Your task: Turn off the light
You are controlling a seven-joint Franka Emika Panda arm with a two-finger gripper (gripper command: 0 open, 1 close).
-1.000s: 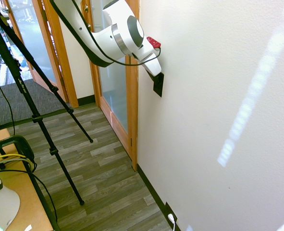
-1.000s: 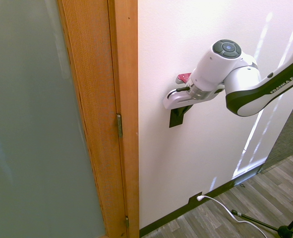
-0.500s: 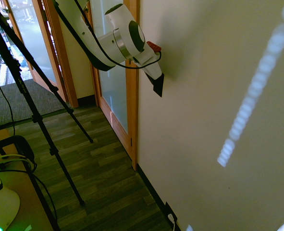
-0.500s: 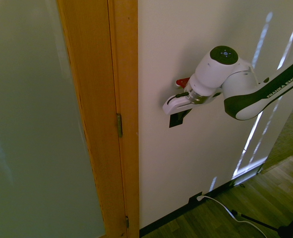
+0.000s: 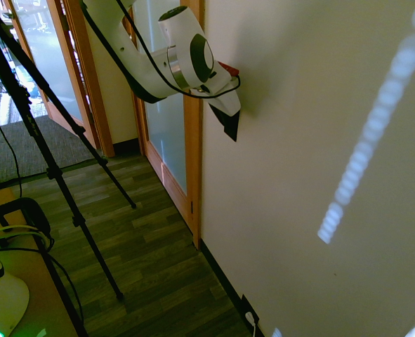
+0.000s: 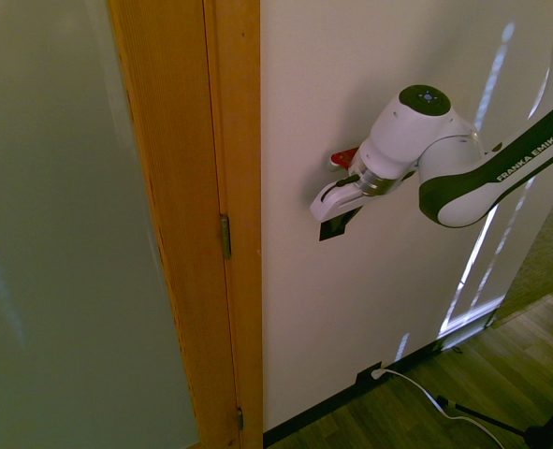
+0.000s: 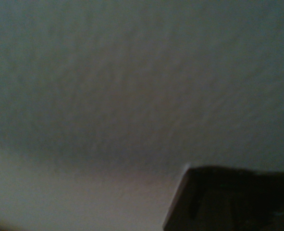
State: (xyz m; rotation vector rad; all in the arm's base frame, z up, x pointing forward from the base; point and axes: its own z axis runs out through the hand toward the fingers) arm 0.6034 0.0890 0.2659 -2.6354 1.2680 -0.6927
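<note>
Jaws cannot be read in either exterior view: the gripper is pressed so close against the wall that its dark fingers, below its own white body, blend into the black plate, and nothing appears to be held. The light switch, a small black plate, sits on the wall just beside the wooden door frame, its upper part covered by the gripper. In the wrist view the plate shows dark and blurred against pale textured plaster.

The step in hand looks like the press itself, or the moment just after it; the room appears dim, so the task is probably near done. If the toggle has not flipped, the next move calls for a short, firm push along the plate without sliding off it.

Around it are a frosted glass door, wood-look plank flooring, and a black outlet plate with a white plug low on the wall.
</note>
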